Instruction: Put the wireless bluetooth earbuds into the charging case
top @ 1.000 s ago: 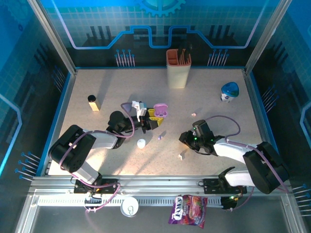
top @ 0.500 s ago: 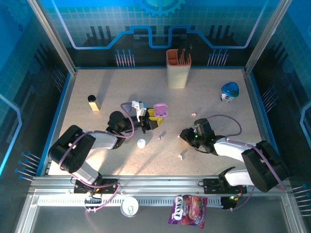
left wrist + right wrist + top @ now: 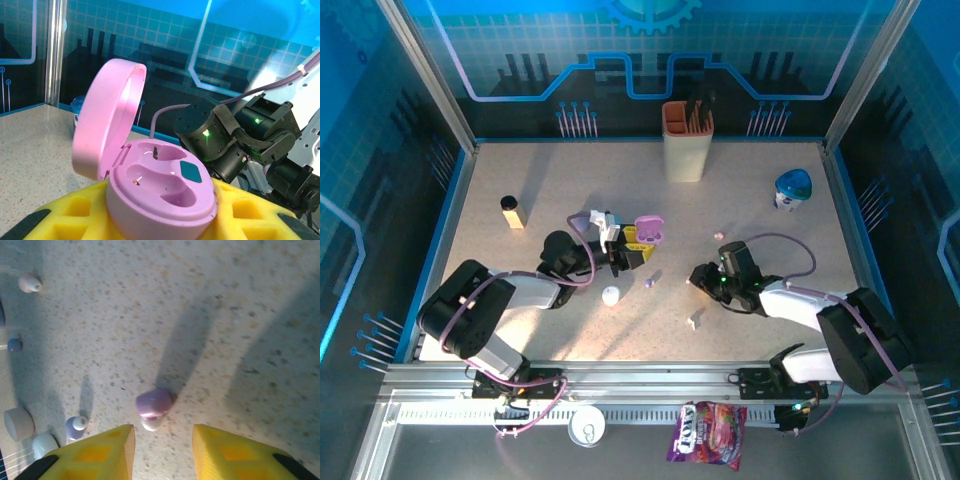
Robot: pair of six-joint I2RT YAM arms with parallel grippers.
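Earbud (image 3: 154, 407) is framed by spread right tool (image 3: 162, 445) for pickup; open charging case (image 3: 160, 195) is pinched by left tool (image 3: 636, 240) for loading.

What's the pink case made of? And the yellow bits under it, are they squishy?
The pink case looks like smooth hard plastic: it's glossy, with light glinting in its hollows. The yellow pads look like soft foam or rubber, matte with square dimples; I can't tell squishiness for sure.
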